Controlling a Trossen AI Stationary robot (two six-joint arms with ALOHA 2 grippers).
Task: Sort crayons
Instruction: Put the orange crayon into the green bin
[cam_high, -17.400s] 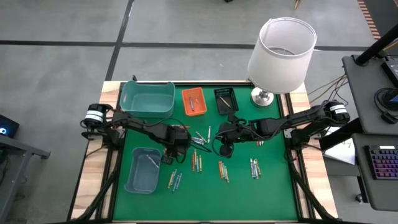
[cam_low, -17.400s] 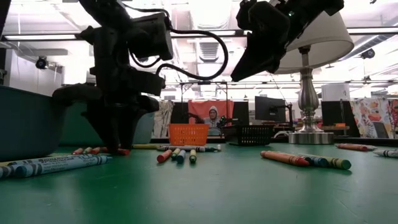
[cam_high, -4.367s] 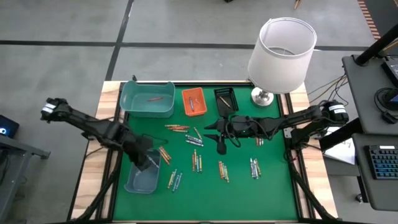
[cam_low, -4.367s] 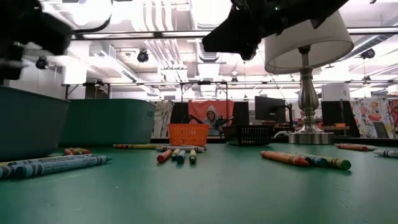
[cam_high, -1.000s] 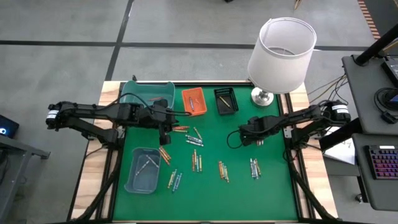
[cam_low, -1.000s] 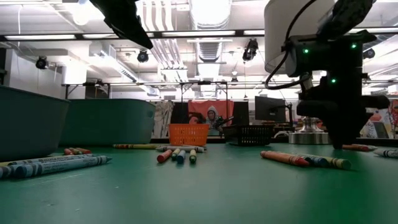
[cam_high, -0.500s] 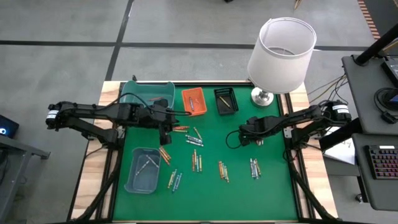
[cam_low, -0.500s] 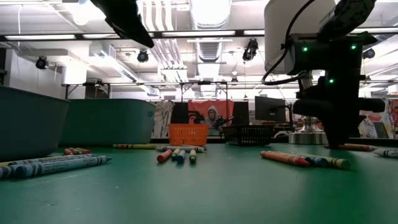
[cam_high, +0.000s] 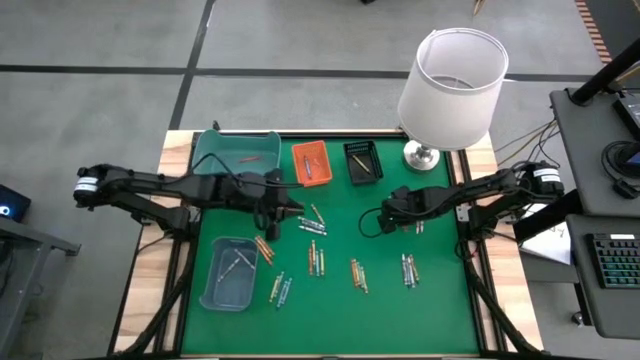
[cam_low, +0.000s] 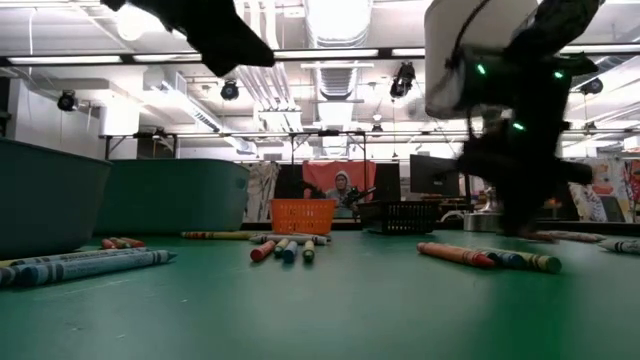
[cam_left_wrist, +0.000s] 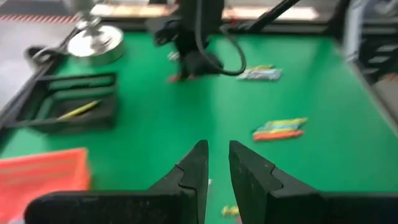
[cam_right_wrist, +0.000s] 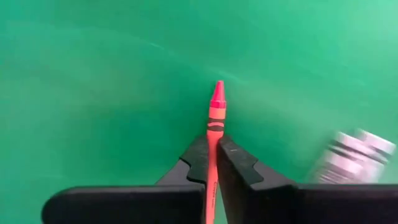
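Between the right claw (cam_right_wrist: 211, 163) fingers, red crayon (cam_right_wrist: 215, 118), tip protruding

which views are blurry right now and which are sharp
Low view: the right arm is motion-smeared, the crayons are crisp. Left wrist view: soft throughout, far edges most. Right wrist view: the red crayon in the right gripper is sharp, a silvery crayon smeared. High view: sharp.

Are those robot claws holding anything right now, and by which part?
The right gripper pinches a red crayon along its body, tip sticking out ahead. The left gripper holds nothing.
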